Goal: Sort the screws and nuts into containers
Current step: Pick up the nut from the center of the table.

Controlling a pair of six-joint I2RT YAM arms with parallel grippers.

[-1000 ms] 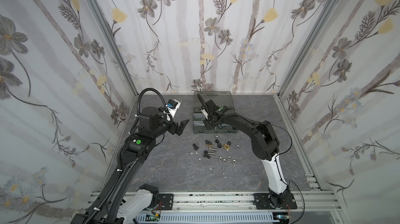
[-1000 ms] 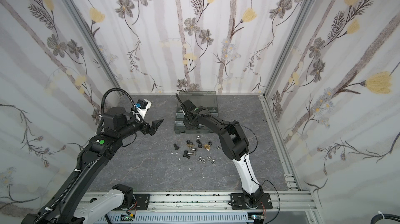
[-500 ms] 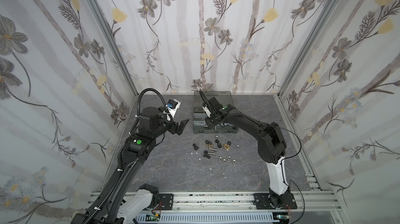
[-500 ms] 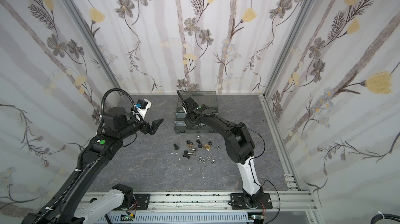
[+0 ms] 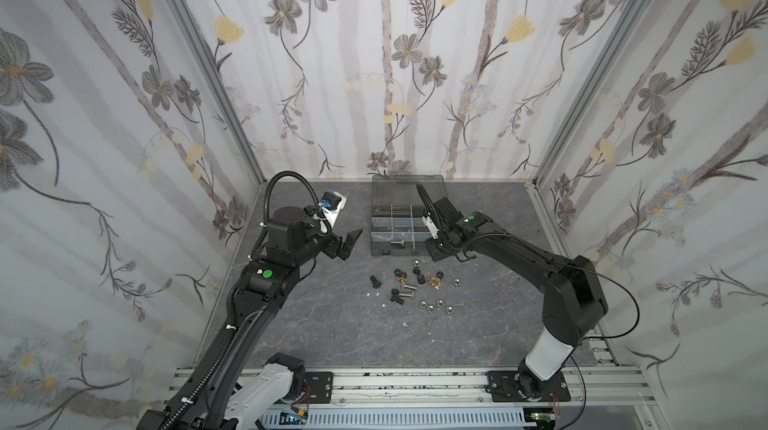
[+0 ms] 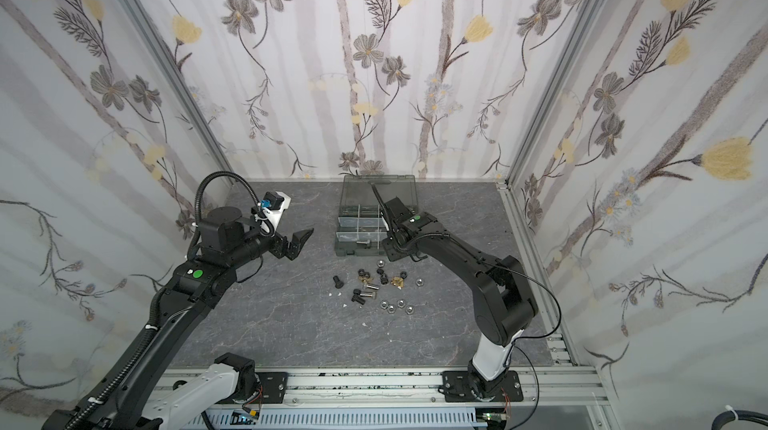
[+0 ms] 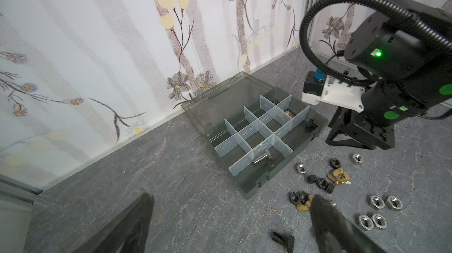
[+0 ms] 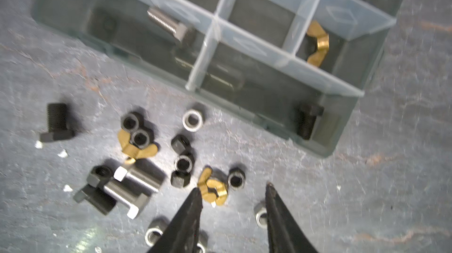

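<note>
Over the left of the grey marbled worktop (image 5: 332, 324), the left tool (image 5: 349, 242) hovers wide open and empty. Loose black, silver and brass screws and nuts (image 5: 415, 286) lie before the dark grey divided organizer case (image 5: 392, 254). Rightward, the right tool (image 8: 232, 188), part open and empty, points steeply down near a brass wing nut (image 8: 212, 190). It would do best to straddle the wings, clear of the neighbouring dark hex nut (image 8: 236, 178).

Both top views let me look steeply down from high up on the whole table (image 5: 332, 324). My left wrist camera looks low across at the case (image 7: 254, 185). My right wrist camera hangs close over the loose nuts (image 8: 192, 120). All four views share the case.
</note>
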